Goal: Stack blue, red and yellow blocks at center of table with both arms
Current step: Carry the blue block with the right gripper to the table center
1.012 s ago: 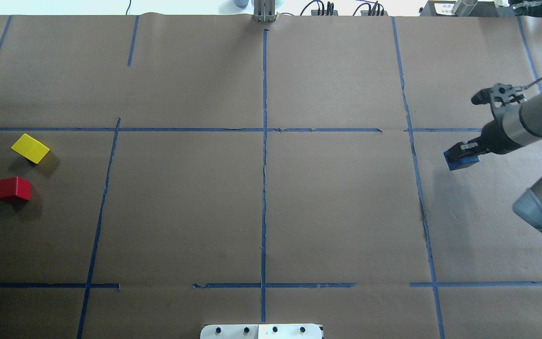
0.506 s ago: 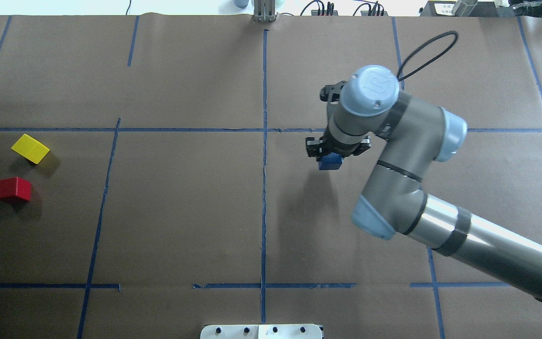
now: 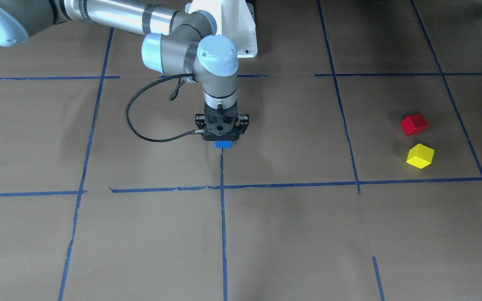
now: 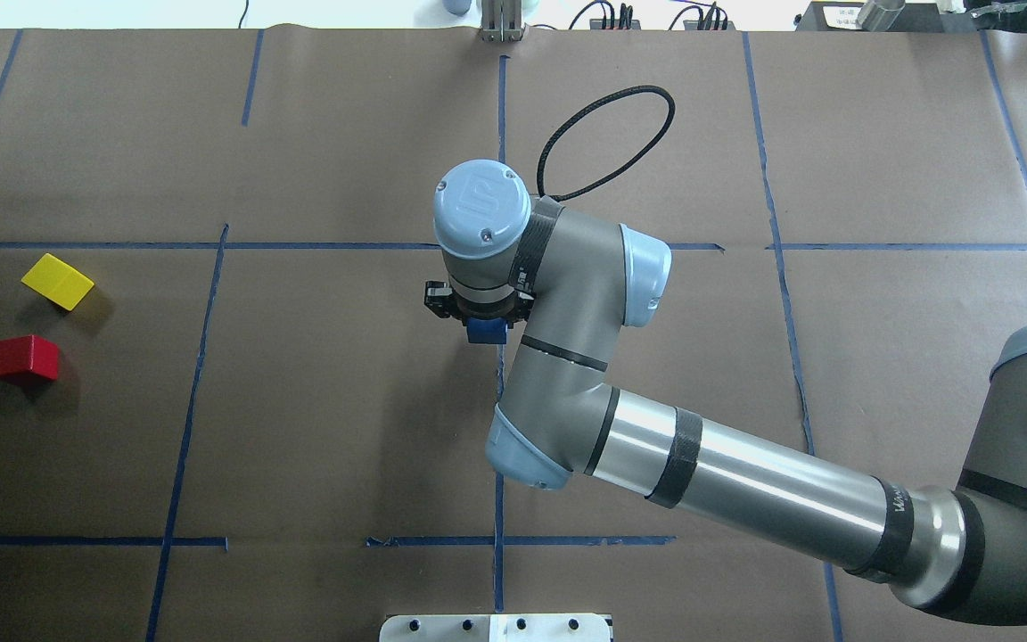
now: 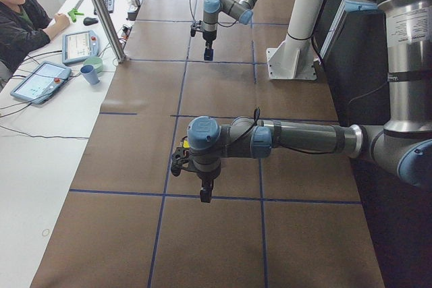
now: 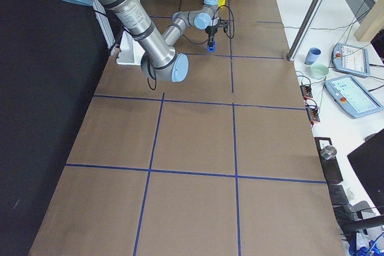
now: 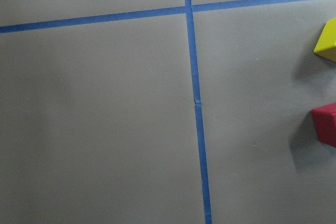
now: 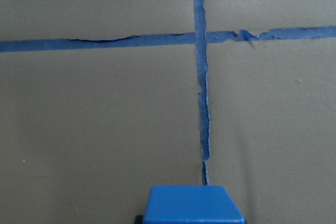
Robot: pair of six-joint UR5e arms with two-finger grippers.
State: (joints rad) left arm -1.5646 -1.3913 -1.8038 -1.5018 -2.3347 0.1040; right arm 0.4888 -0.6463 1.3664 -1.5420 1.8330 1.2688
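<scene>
My right gripper (image 4: 476, 314) is shut on the blue block (image 4: 487, 332). It holds the block low at the vertical tape line in the center of table (image 4: 362, 383). Whether the block touches the paper I cannot tell. The same block shows under the right gripper (image 3: 222, 140) as the blue block (image 3: 223, 144), and at the bottom of the right wrist view (image 8: 191, 205). The yellow block (image 4: 57, 281) and red block (image 4: 26, 358) lie at the far left, and also show as yellow (image 7: 328, 43) and red (image 7: 326, 124). The left gripper (image 5: 204, 195) appears only in the exterior left view, and I cannot tell whether it is open or closed.
The right arm's forearm (image 4: 745, 490) crosses the table's right half, with a black cable loop (image 4: 607, 134) behind its wrist. A white mounting base (image 4: 496, 628) sits at the near edge. A person (image 5: 20, 18) sits at a side desk holding tablets (image 5: 39, 80) and a cup.
The right arm has swung from the table's right side leftward to the centre tape line, carrying the blue block. The yellow and red blocks have not moved.
</scene>
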